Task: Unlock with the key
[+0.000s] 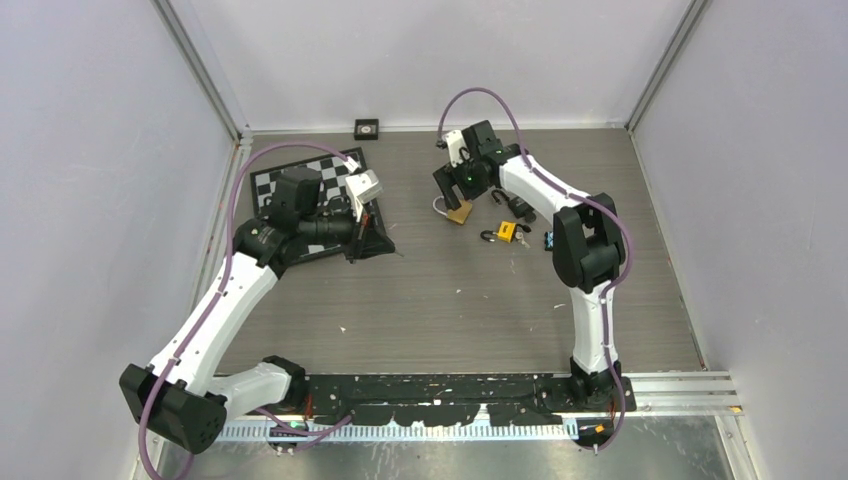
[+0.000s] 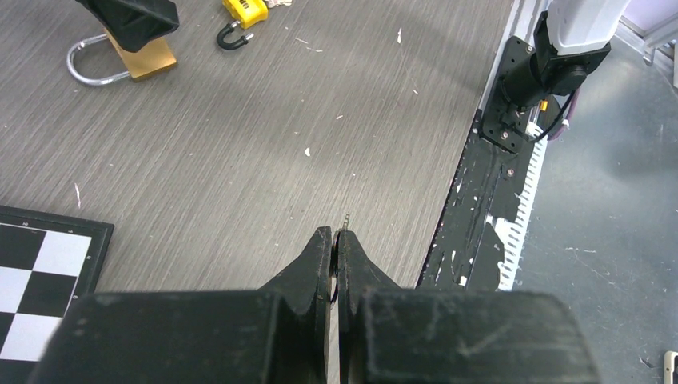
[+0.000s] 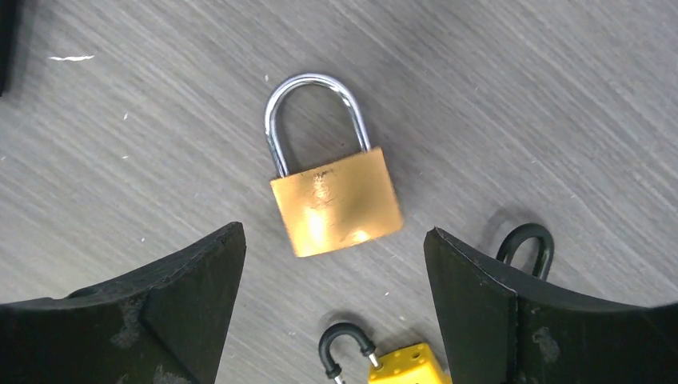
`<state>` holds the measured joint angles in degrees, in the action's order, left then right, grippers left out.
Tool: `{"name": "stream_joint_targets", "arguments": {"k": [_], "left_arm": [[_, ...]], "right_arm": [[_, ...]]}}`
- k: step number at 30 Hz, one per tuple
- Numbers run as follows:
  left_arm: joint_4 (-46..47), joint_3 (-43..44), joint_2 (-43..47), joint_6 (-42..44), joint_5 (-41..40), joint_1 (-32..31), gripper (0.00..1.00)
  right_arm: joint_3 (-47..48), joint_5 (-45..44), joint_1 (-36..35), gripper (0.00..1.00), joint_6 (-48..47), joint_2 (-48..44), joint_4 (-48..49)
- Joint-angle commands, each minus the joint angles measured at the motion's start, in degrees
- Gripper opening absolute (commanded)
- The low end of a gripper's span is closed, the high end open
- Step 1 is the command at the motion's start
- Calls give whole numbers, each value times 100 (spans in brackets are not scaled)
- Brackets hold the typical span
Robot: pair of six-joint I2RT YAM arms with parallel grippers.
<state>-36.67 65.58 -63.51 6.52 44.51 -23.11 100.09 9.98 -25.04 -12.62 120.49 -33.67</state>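
A brass padlock (image 3: 336,204) with a closed silver shackle lies flat on the grey table; it also shows in the top view (image 1: 459,213) and the left wrist view (image 2: 144,58). My right gripper (image 3: 334,232) is open and hovers right above it, one finger on each side of the body, in the top view (image 1: 450,190). My left gripper (image 2: 335,236) is shut on a small key, whose thin tip (image 2: 345,218) sticks out past the fingertips. It hangs over the checkerboard's right edge (image 1: 371,238), well left of the padlock.
A yellow padlock (image 3: 408,364) with an open black shackle and a black padlock (image 1: 520,208) lie just right of the brass one. A checkerboard (image 1: 300,180) lies at the left. A small black square (image 1: 367,128) sits by the back wall. The arms' base rail (image 2: 488,200) runs along the near edge.
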Motion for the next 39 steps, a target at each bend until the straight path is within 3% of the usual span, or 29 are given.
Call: {"name": "stream_joint_targets", "arguments": {"k": [1,12,24,28,39], "left_arm": [[209,-2,107,100,-30,13,0],[251,-32,69,73,-26,17,0],[264,-76,109,86,-35,12,0],[263,-79,110,86,-30,9,0],[268,-41,-21,200,-240,11,0]], "right_arm": [[382,-311,-36,87,-148,279,63],[843,48,-36,87,-136,972,-112],[561,51,-36,80,-112,992,-105],[304,3,-67,70,36,820,-60],[-1422,-894,-819,27,1230,-514,496]]}}
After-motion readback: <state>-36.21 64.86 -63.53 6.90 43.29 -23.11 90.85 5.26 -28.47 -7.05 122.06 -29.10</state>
